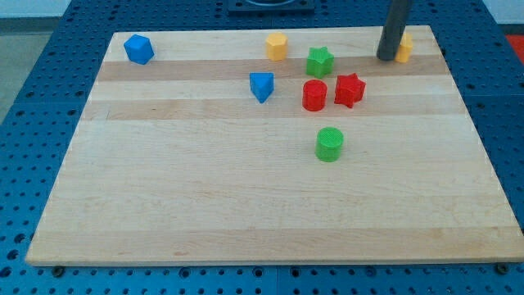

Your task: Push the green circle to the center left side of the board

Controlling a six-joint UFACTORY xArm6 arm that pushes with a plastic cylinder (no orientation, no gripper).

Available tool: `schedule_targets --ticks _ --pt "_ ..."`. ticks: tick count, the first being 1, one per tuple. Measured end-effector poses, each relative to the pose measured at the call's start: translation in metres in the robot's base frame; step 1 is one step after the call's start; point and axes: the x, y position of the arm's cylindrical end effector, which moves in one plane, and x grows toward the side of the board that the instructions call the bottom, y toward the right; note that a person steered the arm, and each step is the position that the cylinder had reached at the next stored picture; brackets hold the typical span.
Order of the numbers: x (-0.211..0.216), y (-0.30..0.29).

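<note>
- Green circle [329,143] sits nearest the camera, a little toward 3 o'clock from board centre, upright, ribbed sides, flat round top, nothing touching it.
- Yellow block [404,47] at about 1 o'clock on the board is partly hidden behind the rod, shape hard to make out.
- Rod is cut off by the view's top edge; my tip [386,58] rests on the wooden board [205,205] just beside that yellow block (plain rod, nothing to open, holds nothing), well apart from the green circle, at its 1 o'clock.
- Red cylinder [314,95] and red star [349,89] lie at the green circle's 12 o'clock, side by side.
- Green star [319,61] beyond them.
- Blue block [261,86] at its 10 o'clock, shape unclear.
- Yellow hexagon-like block [277,46] at 12 o'clock edge.
- Blue block far corner [138,49], 10 o'clock.
</note>
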Motion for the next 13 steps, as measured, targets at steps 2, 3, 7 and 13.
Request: schedule_targets --ticks 2,3,7,13 --pt "0.054 -0.012" --pt "0.087 -0.012" --pt "0.197 -0.077" --pt "0.190 -0.239"
